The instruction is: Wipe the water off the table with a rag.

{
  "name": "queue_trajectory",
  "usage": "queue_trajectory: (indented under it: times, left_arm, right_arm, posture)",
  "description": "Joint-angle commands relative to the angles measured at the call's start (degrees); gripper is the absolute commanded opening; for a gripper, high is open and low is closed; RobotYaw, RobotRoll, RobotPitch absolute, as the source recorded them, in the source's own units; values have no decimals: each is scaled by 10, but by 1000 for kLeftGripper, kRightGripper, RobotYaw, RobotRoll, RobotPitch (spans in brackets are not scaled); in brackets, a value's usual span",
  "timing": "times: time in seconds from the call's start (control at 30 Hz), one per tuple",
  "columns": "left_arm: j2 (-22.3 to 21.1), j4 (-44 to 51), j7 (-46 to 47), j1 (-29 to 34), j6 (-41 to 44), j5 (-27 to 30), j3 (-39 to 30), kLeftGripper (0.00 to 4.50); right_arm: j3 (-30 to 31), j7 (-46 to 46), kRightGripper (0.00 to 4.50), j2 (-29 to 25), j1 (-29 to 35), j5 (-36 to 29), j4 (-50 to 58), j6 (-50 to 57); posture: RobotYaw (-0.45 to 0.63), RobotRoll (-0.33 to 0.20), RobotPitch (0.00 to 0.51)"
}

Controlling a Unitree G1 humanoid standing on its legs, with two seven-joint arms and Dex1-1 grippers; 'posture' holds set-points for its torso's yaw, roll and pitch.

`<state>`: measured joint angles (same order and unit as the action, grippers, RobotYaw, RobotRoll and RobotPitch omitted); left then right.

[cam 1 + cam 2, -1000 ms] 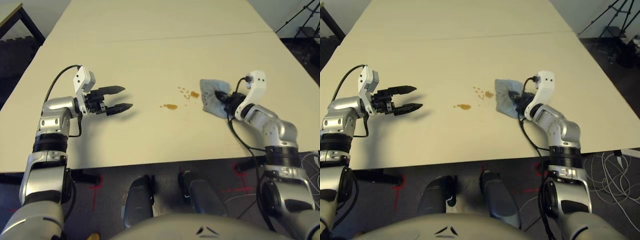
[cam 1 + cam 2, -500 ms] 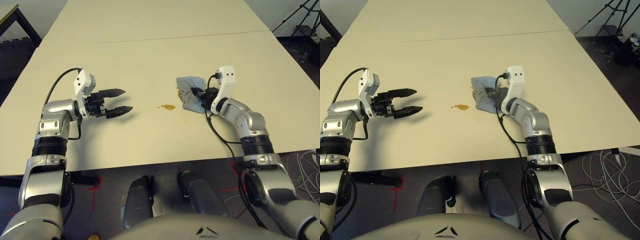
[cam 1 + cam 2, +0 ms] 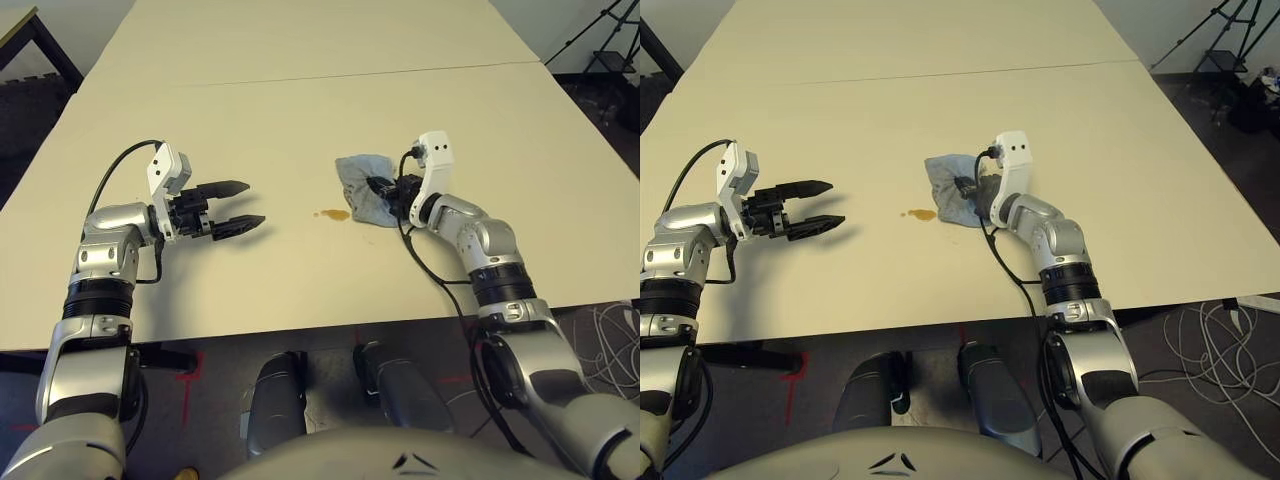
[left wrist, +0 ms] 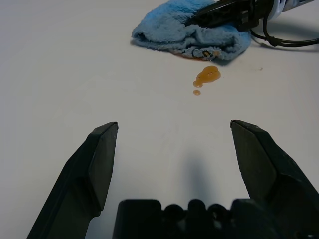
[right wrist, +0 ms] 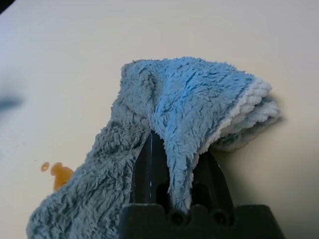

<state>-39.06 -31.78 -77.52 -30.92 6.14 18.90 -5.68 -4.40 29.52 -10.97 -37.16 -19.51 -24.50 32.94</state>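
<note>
The right gripper (image 3: 385, 187), pinching the rag (image 3: 362, 186), had dragged it leftward to frame centre over the small drops; one blotch of water (image 3: 334, 214) remained on the table (image 3: 300, 110). The left gripper (image 3: 240, 206) hung spread at left.

**Rag pinched in the right gripper, amber drops beside it**

The right gripper (image 5: 172, 164) has its two black fingers (image 5: 149, 172) clamped on a raised fold of the fuzzy blue-grey terry rag (image 5: 184, 104), which lies bunched on the pale beige matte tabletop (image 5: 75, 45). A small amber-brown blotch of water (image 5: 61, 174) sits touching the rag's edge.
</note>
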Motion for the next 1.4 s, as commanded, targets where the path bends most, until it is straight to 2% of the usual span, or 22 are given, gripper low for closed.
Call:
queue_trajectory:
  times: [0.03, 0.2, 0.3, 0.47, 0.6, 0.73, 1.03, 1.4]
  left_arm:
    - [-4, 9, -1, 3, 3, 2, 1, 4500]
    - [-3, 2, -2, -2, 0, 0, 3, 4500]
    - [-3, -6, -5, -7, -2, -2, 4, 4500]
    - [-5, -16, -10, -12, -6, -4, 5, 4500]
    - [-7, -13, -22, -13, 4, 0, 8, 4500]
    - [-5, -17, -26, -18, 2, -3, 9, 4500]
    - [-4, -15, -31, -17, 3, -3, 11, 4500]
    - [-12, 7, -35, 5, 15, 2, 7, 4500]
  right_arm:
    - [-28, -5, 114, -40, 16, 0, -4, 15]
    - [-66, -1, 114, -103, 40, -28, 49, 54]
    - [-90, -2, 114, -129, 79, -67, 136, 120]
    - [-136, -23, 114, -141, 124, -128, 256, 222]
    - [-166, -57, 114, -125, 149, -178, 341, 295]
    - [-156, -76, 114, -106, 164, -181, 352, 300]
    - [-88, -92, 114, -37, 194, -151, 318, 255]
    - [-12, -94, 114, 48, 159, -127, 275, 221]
  posture:
    - [-201, 0, 164]
    - [-209, 0, 166]
    - [-214, 0, 169]
    - [-225, 0, 170]
    - [-238, 0, 170]
    - [-245, 0, 165]
    - [-234, 0, 158]
    - [-213, 0, 163]
